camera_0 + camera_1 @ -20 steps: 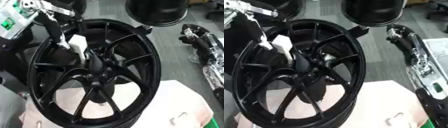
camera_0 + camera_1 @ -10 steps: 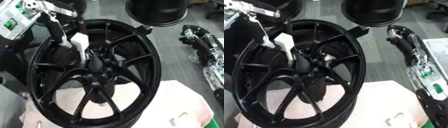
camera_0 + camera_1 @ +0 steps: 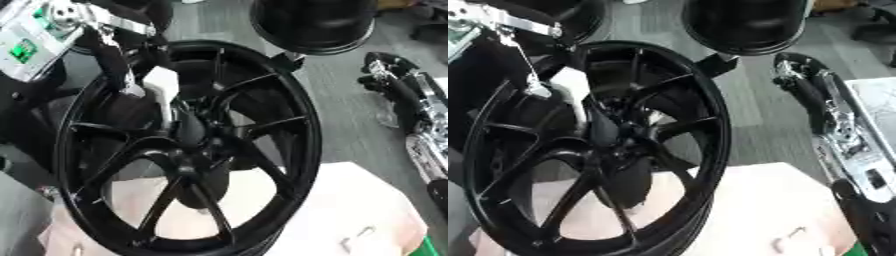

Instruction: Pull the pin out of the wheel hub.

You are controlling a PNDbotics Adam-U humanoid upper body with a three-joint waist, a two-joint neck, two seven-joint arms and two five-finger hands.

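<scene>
Seemingly mid-extraction, the left hand [image 3: 131,87] reached over the black wheel's [image 3: 188,150] spokes beside a white pin [image 3: 162,82]; its grasp could not be told. Opposite, the right hand [image 3: 824,107] hung idle, fingers relaxed; pulling outward should follow.

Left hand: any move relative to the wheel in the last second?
No clear move. The left hand stays at the upper-left spokes of the wheel, beside the white piece, in the same spot against the rim.

Pale pink table [image 3: 367,200], black wheel [image 3: 188,150] standing on it
</scene>
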